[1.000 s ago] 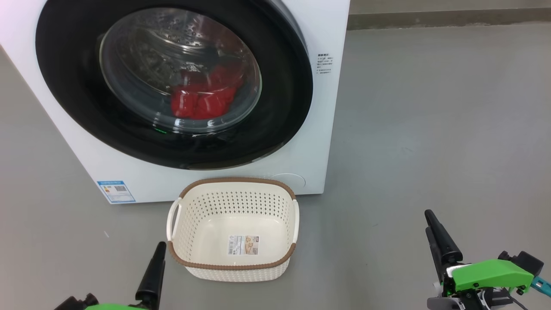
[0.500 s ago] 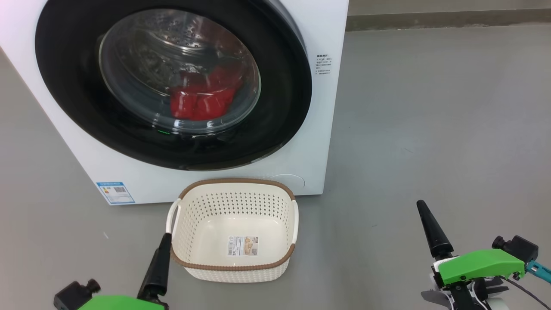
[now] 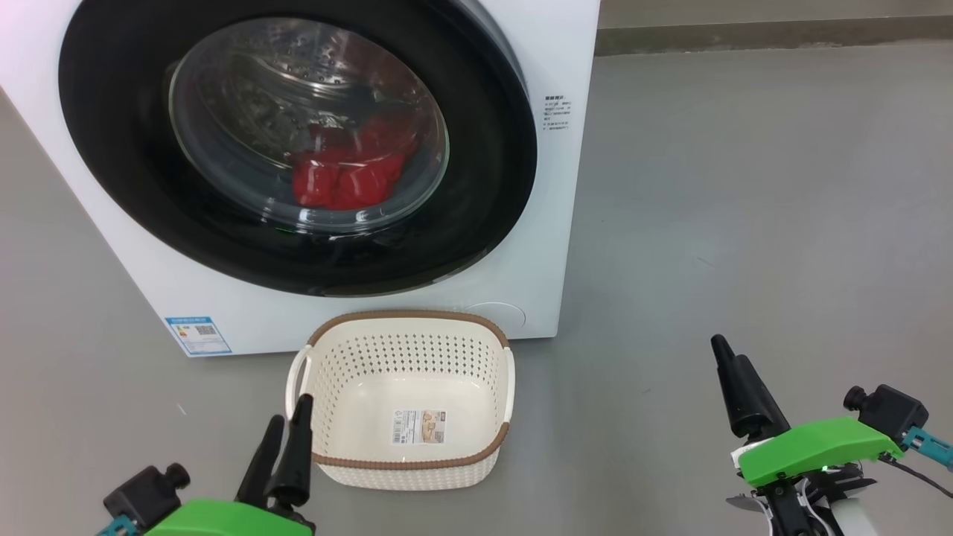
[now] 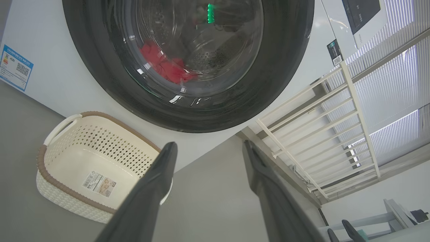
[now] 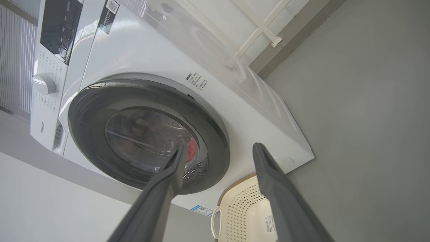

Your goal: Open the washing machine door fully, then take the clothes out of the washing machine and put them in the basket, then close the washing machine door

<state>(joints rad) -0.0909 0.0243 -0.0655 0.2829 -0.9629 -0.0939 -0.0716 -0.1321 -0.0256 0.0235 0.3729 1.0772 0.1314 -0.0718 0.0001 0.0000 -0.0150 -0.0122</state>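
White enamel covers the washing machine [image 3: 555, 223] in the head view. The washing machine door [image 3: 488, 171] lies against its front, shut or very nearly so, so the clothes [image 3: 342, 177] show only through the glass bowl, heaped red low in the drum where loose fabric would settle. The basket [image 3: 408, 318] stands on the grey floor [image 3: 744, 186] just before the machine, under the door's lower edge, probably so that a garment pulled out has a short way to go; it holds nothing but its sticker. The left gripper [image 3: 290, 411] rises by the basket's near left corner and the right gripper [image 3: 728, 353] well off to the right. In the left wrist view that claw's two fingers [image 4: 158, 178] stand spread with bare floor and machine front between them, released and holding nothing, aimed toward the door's lower rim; a white railing [image 4: 319, 117] stands beyond the machine. In the right wrist view the other pair of fingers [image 5: 272, 178] is likewise spread and empty, framing the door's lower part. I judge this a readiness for the opening pull, the first step, which is not yet done. Counted: one machine, one door, one basket with two side handles, one red bundle whose number of garments I cannot tell, two grippers, two fingers each.
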